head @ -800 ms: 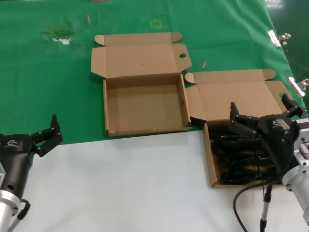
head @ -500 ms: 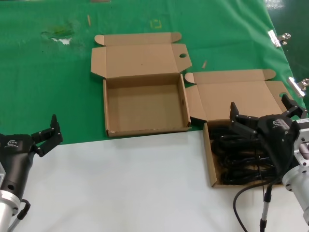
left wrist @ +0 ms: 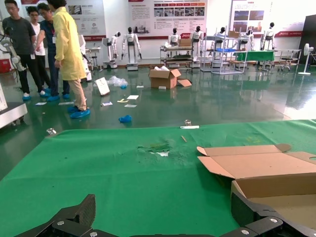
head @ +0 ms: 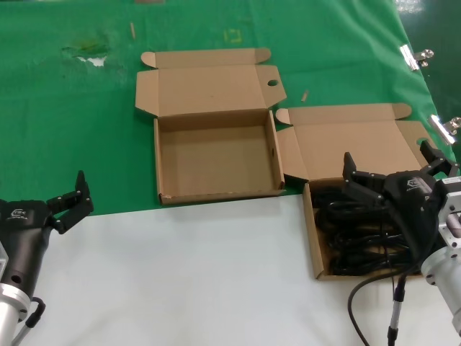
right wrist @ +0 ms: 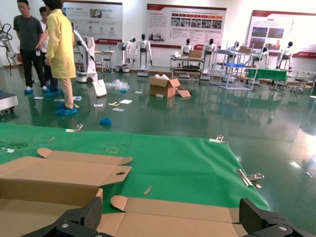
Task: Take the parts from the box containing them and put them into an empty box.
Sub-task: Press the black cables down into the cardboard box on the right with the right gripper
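My right gripper [head: 392, 167] hangs spread wide over the full box [head: 315, 238], holding nothing; the black parts [head: 353, 234] lie just under and in front of its fingers. The empty box [head: 216, 191] sits beside that one, toward my left, on the green cloth [head: 65, 130]. My left gripper [head: 70, 198] waits open near the table's [head: 180, 274] edge, well apart.
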